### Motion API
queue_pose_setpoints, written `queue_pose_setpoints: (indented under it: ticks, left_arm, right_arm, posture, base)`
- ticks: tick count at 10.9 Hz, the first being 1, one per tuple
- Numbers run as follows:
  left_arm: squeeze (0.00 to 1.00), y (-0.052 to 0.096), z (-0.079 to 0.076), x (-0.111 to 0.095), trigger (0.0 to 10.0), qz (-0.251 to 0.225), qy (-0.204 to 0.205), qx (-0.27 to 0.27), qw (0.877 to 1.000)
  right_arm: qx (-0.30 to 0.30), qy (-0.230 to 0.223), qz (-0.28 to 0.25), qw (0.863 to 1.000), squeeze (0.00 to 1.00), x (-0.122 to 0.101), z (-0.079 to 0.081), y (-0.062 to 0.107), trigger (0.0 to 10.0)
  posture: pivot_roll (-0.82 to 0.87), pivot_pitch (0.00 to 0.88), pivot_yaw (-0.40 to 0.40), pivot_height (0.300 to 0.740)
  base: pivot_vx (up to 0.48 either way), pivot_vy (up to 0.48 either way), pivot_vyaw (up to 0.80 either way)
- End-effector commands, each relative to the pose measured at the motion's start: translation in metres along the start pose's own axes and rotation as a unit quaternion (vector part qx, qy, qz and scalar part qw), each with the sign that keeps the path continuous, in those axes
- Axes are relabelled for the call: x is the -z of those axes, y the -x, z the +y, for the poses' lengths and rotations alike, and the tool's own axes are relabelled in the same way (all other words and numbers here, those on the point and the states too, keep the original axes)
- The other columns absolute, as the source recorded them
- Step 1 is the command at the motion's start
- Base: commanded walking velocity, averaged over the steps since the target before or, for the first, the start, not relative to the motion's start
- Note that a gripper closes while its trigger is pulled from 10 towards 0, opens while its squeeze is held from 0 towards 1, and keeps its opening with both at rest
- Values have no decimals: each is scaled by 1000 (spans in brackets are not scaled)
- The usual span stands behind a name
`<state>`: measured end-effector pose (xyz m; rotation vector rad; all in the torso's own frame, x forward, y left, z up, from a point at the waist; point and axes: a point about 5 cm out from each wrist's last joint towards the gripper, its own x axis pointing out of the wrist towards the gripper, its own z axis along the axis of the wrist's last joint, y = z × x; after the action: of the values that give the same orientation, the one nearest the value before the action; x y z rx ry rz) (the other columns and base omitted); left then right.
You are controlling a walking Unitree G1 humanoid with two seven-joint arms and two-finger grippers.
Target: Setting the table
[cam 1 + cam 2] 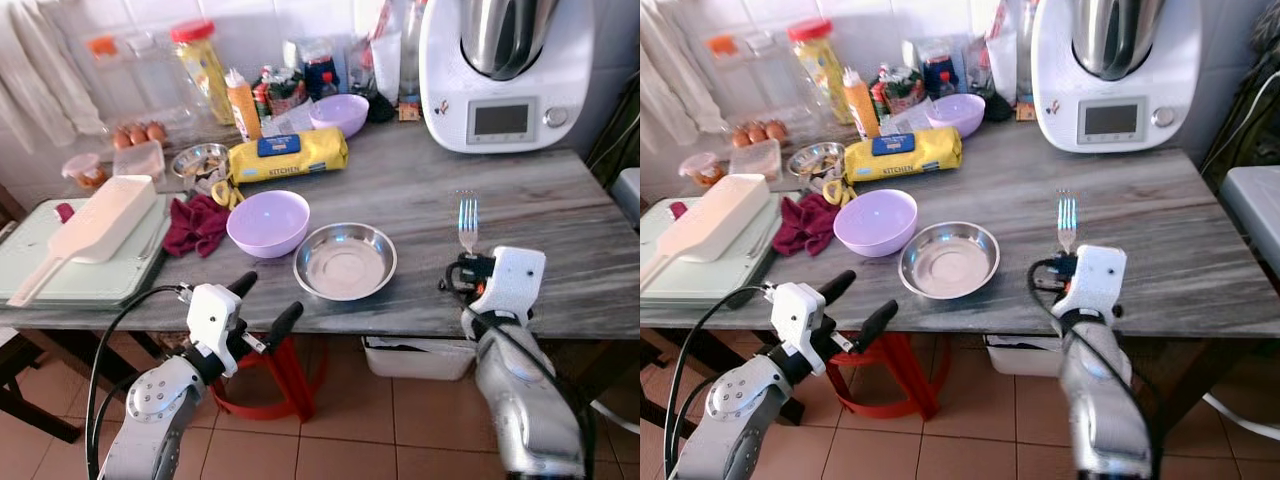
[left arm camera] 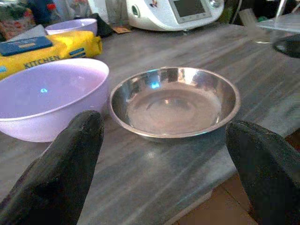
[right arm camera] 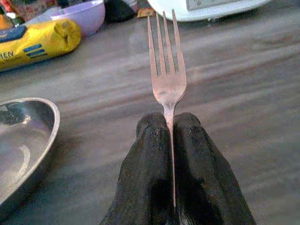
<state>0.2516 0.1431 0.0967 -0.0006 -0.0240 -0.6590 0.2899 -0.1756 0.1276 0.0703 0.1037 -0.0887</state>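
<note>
A silver fork (image 3: 167, 79) points its tines away from the robot over the grey counter (image 1: 540, 200), right of a shallow steel bowl (image 1: 345, 261) beside a lilac bowl (image 1: 268, 222).

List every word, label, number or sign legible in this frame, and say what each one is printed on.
"KITCHEN": on the yellow package lying on the table behind the purple bowl.
The dark blue label on top of that package: too blurred to read.
Screen of the white kitchen machine: no readable text.
Labels on the bottles and jars by the wall: too small and blurred to read.
</note>
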Motion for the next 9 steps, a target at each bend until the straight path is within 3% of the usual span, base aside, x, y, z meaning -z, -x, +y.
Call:
queue_pose_setpoints:
  ticks: [1,9]
  left_arm:
    - [0,5,3,4,10000,12,-3,5,1000]
    - [0,8,5,31,10000,32,6,15,999]
  right_arm:
    - [-17,-2,14,1000,0,1,6,-5,10000]
    - [-67,-19,32,997,0,-5,25,-41,10000]
  posture:
    - [-126,71,157,740]
    - [-117,82,150,740]
  base:
    - [0,0,0]
    - [0,0,0]
